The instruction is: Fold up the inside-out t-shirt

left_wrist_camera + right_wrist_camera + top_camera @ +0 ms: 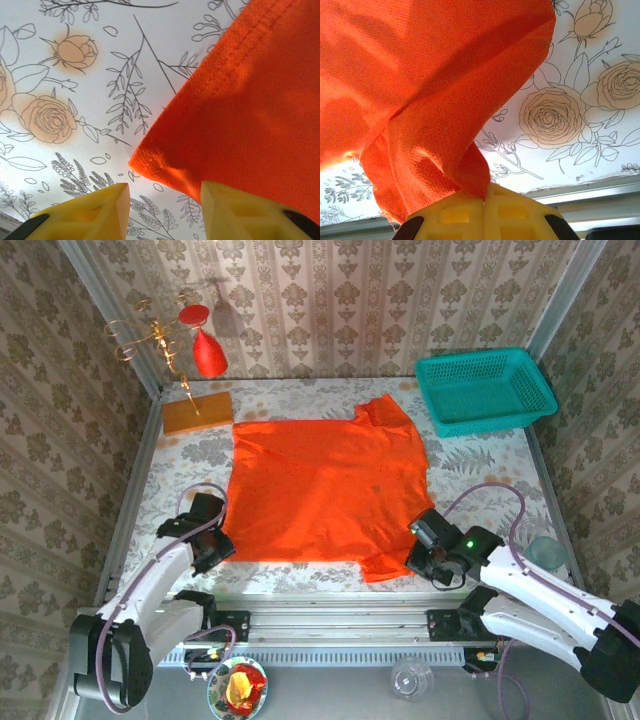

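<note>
Currently the t-shirt (pixel 325 490) lies spread flat across the middle of the table (pixel 480 475), bright orange-red on a flower-printed cover. Its long axis runs side to side, with the hem toward the left edge and the sleeves and neck toward the right edge. Both my grippers sit along the near edge of the cloth, one at each end.

My left gripper (pixel 162 189) is low at the near hem corner. Its jaws are spread and hold nothing. The hem corner points into the gap between them, just ahead of the tips. I cannot tell whether the cloth touches the right-hand jaw.

My right gripper (pixel 485 197) is at the near sleeve. Its jaws are pressed together on a bunched fold of the t-shirt, and the cloth rises from that pinch in a tented drape.

As I judge it, the left side is the one not yet ready. Those jaws need to go forward a little and close on the corner. Only then can the near edge be lifted and carried toward the far edge, folding along the long axis.

A teal basket (pixel 500 422) stands at the far right corner, close to the far sleeve; I see nothing in it. Off the table, below its near edge, a small dish (pixel 214 692) holds something yellow and red that I cannot identify.
</note>
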{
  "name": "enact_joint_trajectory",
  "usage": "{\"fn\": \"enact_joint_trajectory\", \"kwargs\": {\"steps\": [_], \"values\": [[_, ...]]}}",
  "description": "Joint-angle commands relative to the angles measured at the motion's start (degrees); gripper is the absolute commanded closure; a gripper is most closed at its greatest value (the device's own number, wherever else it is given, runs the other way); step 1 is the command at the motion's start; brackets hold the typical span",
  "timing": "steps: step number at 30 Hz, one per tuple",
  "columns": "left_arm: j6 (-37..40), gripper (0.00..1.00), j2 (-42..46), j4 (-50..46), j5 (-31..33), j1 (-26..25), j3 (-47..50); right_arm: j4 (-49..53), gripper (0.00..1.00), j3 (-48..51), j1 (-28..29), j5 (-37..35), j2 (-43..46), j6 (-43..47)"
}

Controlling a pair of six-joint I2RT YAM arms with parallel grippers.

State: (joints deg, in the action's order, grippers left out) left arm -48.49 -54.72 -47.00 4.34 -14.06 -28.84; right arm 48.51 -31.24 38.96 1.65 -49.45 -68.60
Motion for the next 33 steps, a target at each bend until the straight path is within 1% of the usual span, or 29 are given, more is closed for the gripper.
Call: {"fn": "enact_joint_trajectory", "kwargs": {"steps": [1, 6, 10, 14, 22, 24, 27, 30, 33], "values": [[-1.44, 0.59, -1.2, 0.57, 1.54, 1.08, 0.97, 2.55, 1.0, -1.36, -1.14, -0.22, 0.4, 2.23], [-0.86, 0.6, -2.67, 2.5, 0.94, 2.99, 2.33, 2.38, 1.0, -1.37, -2.21, 0.38, 0.58, 2.86], [0.01, 0.63, -4.28, 3.45, -0.41, 4.61, 2.32, 2.28, 1.0, -1.39, -2.82, 0.77, 0.58, 3.1], [0.67, 0.67, -6.05, 3.91, -1.32, 4.93, 1.99, 2.29, 1.0, -1.28, -3.36, 0.92, 0.81, 3.29], [1.74, 0.72, -8.93, 4.37, -2.7, 5.01, 1.33, 3.56, 1.0, -1.45, -4.41, 0.55, 2.9, 3.2], [2.05, 0.76, -9.48, 4.55, -3.16, 5.1, 1.18, 4.21, 1.0, -1.36, -4.68, 0.24, 3.72, 3.11], [2.43, 0.88, -9.32, 5.12, -3.55, 5.19, 1.32, 5.11, 1.0, -1.48, -5.12, -0.23, 4.93, 3.01], [2.31, 0.99, -7.32, 5.08, -5.2, 5.28, 1.68, 7.17, 1.0, -2.34, -5.3, -0.91, 6.42, 3.03], [0.09, 1.0, -1.66, 2.59, -5.91, 4.4, 1.46, 11.19, 1.0, -3.65, -5.3, -1.6, 8.87, 3.4]]}}
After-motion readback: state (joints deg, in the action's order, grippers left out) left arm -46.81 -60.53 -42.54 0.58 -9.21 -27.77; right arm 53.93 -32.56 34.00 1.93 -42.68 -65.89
